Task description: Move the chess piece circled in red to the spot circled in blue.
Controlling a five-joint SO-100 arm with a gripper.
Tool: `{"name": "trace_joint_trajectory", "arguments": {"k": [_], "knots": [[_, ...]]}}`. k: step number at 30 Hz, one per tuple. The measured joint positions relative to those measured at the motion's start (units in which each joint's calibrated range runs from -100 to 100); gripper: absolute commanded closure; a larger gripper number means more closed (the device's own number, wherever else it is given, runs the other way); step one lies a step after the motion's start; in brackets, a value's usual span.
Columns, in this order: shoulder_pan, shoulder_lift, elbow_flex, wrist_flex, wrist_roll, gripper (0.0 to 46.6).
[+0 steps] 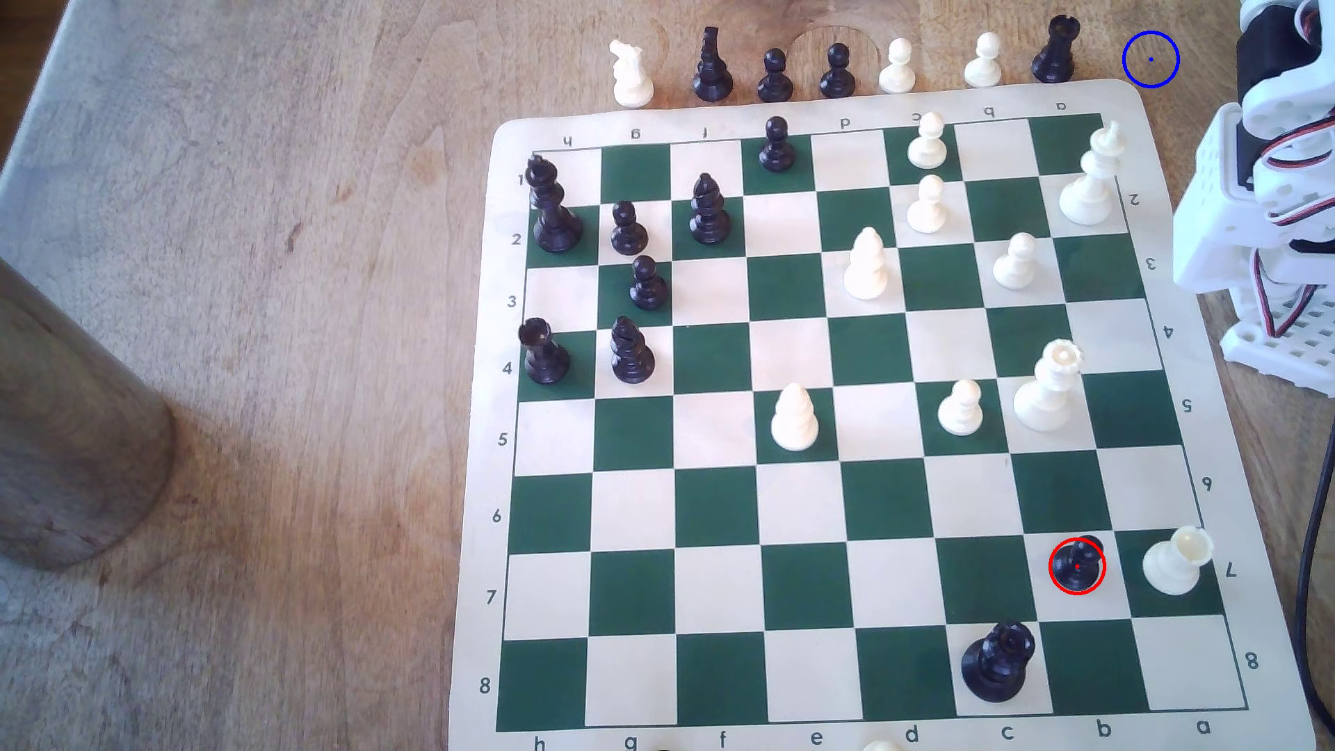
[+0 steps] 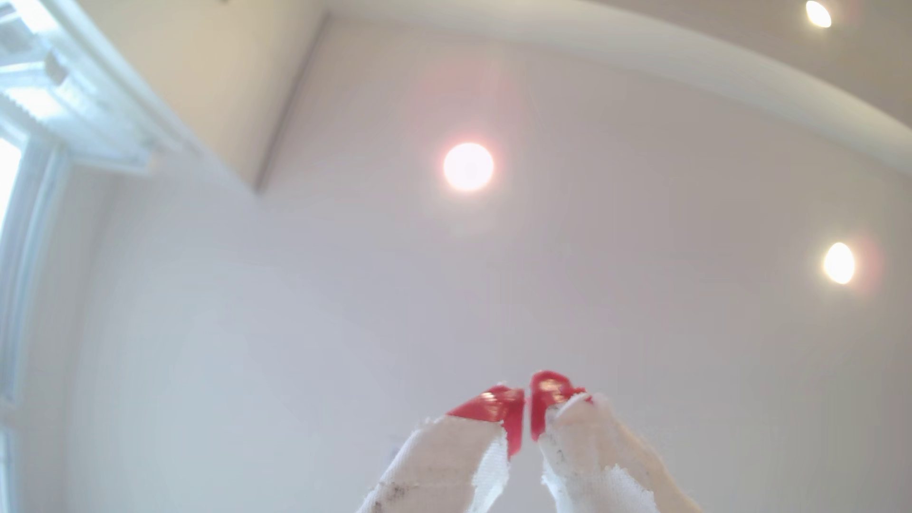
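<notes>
- Exterior view, going left to right: the black pawn (image 1: 1077, 565) stands upright inside the red ring on a light square of the chessboard (image 1: 1185, 729), a white rook (image 1: 1176, 561) just beside it towards the exterior view's right.
- The blue ring (image 1: 1151, 59) lies on bare table (image 1: 289, 289), off the board's far corner, near the white arm (image 1: 1271, 180).
- Wrist view: the gripper (image 2: 527, 409) points up at the ceiling, well apart from the pawn, its red tips (image 2: 496, 403) nearly touching and holding nothing.
</notes>
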State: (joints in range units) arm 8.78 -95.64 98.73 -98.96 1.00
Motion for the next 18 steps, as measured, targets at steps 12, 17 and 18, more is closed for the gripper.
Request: {"name": "trace_joint_trajectory", "arguments": {"k": [12, 17, 18], "knots": [[-8.55, 0.0, -6.15, 30.12, 0.24, 46.4], [-9.44, 0.0, -8.31, 45.18, 0.24, 46.4], [-10.03, 0.0, -8.31, 46.37, 0.24, 46.4]]}}
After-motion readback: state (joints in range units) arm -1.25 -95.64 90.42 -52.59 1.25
